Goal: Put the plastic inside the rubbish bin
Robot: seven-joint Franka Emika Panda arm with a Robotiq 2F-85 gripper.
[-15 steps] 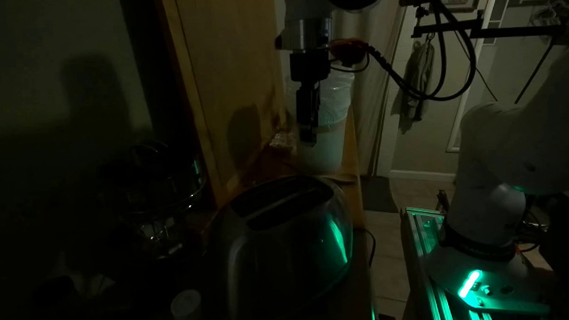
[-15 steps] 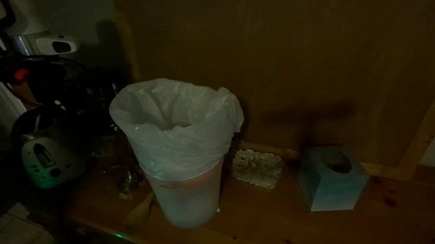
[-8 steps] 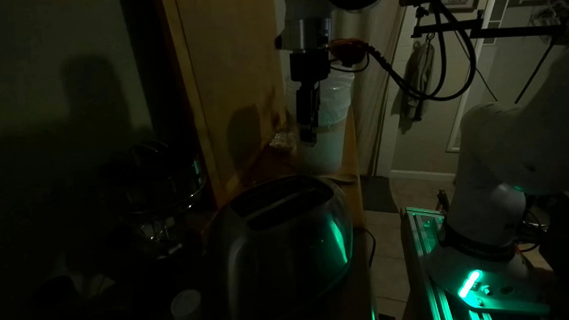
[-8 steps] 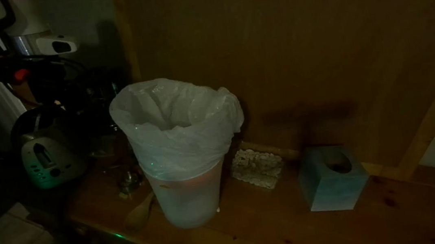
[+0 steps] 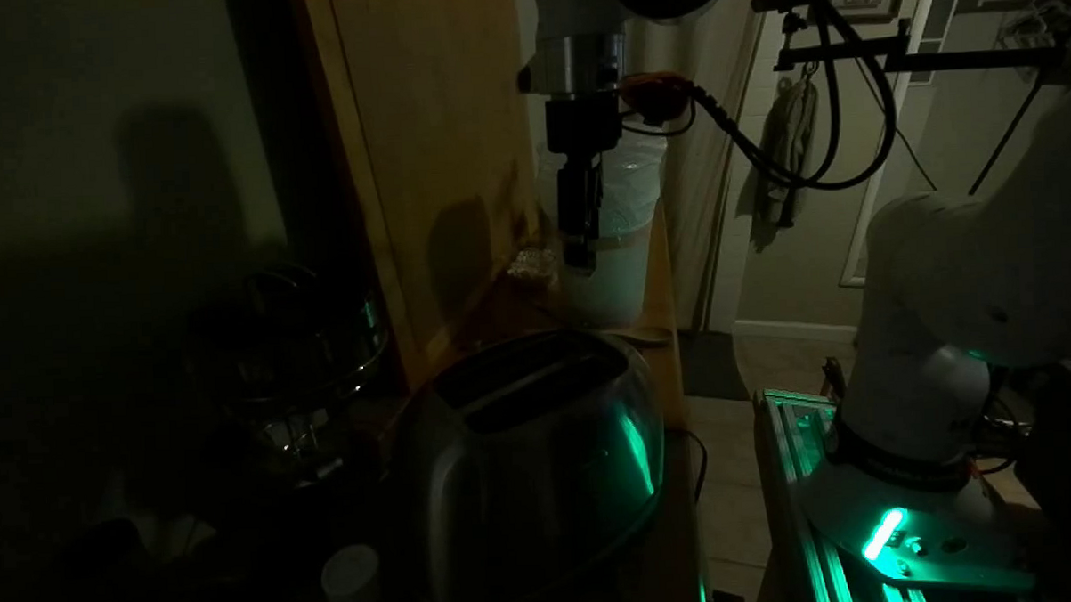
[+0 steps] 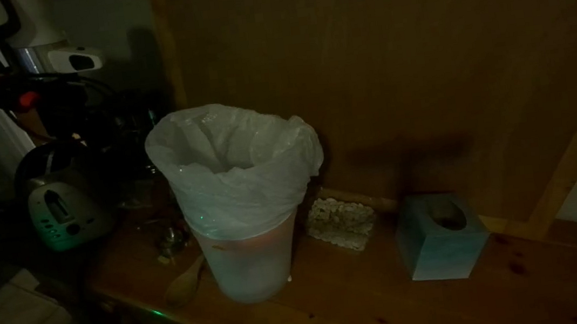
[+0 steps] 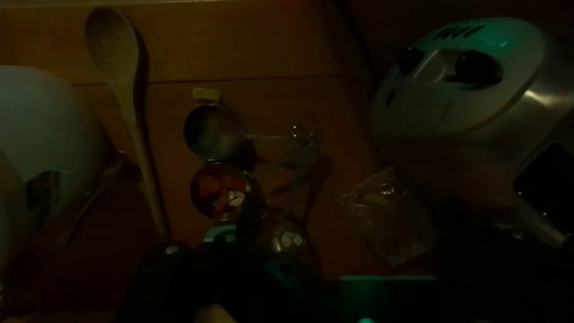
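Note:
The plastic is a clear, crumpled bag (image 7: 390,220), lying flat on the wooden counter beside the toaster in the wrist view. It shows faintly in an exterior view (image 6: 135,197). The rubbish bin (image 5: 620,285) is pale and round, with a white liner over its rim. It stands upright on the counter (image 6: 251,266), and its side shows at the left of the wrist view (image 7: 49,112). My gripper (image 5: 580,262) points down above the counter, between toaster and bin. In the dark wrist view its fingers (image 7: 350,199) look apart, with nothing seen between them; the right finger is barely visible.
A metal toaster (image 5: 533,479) stands beside the plastic. Metal measuring cups (image 7: 219,190) holding small bits and a wooden spoon (image 7: 114,49) lie between toaster and bin. A clear box of pale pieces (image 6: 342,224) and a tissue box (image 6: 443,236) stand by the wooden panel (image 6: 391,63).

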